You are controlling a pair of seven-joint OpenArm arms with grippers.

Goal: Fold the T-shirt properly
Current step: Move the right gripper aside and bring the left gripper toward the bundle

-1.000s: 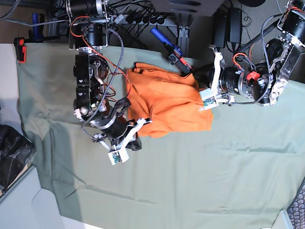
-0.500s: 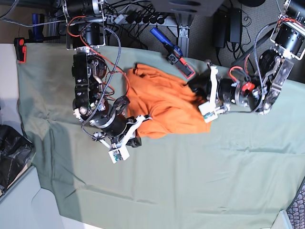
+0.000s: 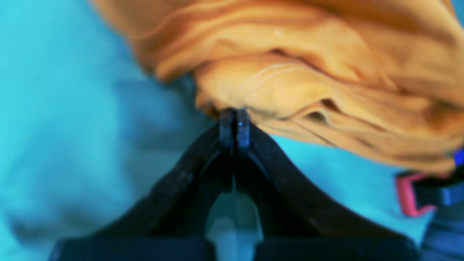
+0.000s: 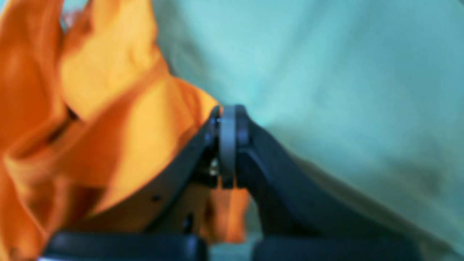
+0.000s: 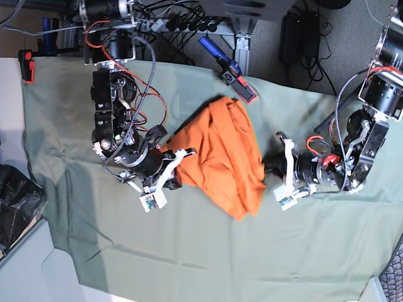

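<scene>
A: Left pincer (image 3: 234, 123), wrist view: jaws pressed together on a bunched hem of the T-shirt (image 3: 326, 83), stitched seam visible just beyond the tips.

B: Right pincer (image 4: 227, 123)?

A: Also clenched, with orange cloth caught at the tips and hanging beside the fingers. In the base view the T-shirt (image 5: 220, 157) lies gathered into a lumpy diagonal bundle between the two arms, on the green sheet (image 5: 189, 251) covering the desk.

B: Handling?

A: Soft, light, limp (it sags wherever unsupported). My judgement: layers will slip and wrinkle easily, so grip seams, hem corners or shoulders, not mid-panel, and keep the cloth taut between both pincers when laying it flat.
</scene>
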